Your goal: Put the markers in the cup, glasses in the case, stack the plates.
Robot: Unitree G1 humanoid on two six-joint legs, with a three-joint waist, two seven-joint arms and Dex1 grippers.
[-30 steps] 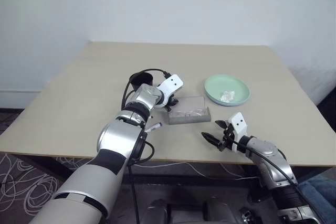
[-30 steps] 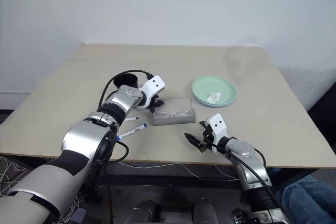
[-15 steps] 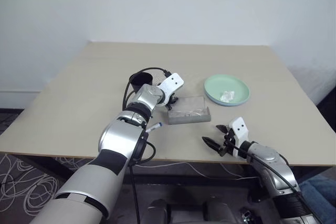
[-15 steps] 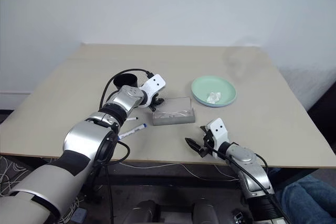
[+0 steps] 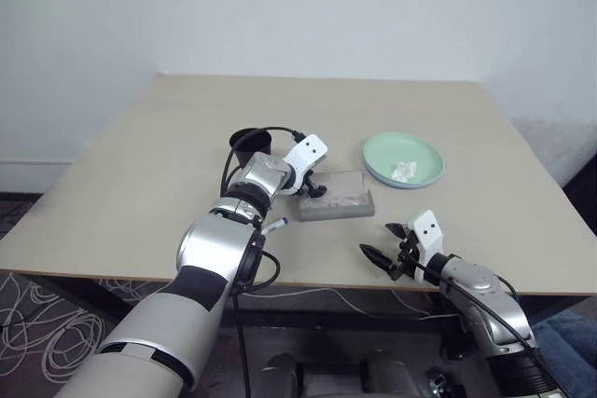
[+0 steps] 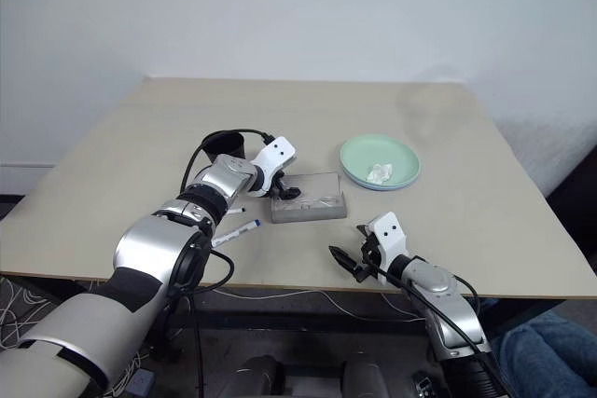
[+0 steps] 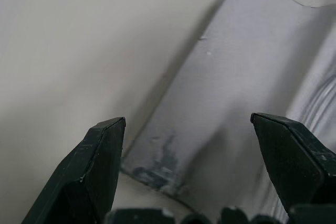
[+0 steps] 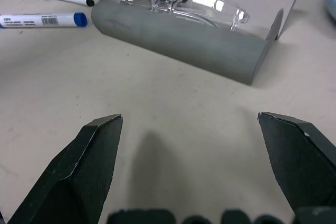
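Counter (image 5: 168, 156) of pale beige stood against a plain white wall (image 5: 298, 6), and tangled cables lay on the floor below it. The head views showed the black cup (image 5: 250, 142) just behind the left arm, and the mint green plate (image 5: 403, 158) over a blue one, well apart from the grey case (image 5: 338, 198). The right wrist view showed more: the glasses (image 8: 184, 4) lay inside the case, and two markers (image 8: 44, 20) lay just beside its end. The left end effector (image 5: 312, 189) was at the case's near end, its fingers wide apart and holding nothing. The right end effector (image 5: 384, 244) hovered over the front edge, also wide open and empty.
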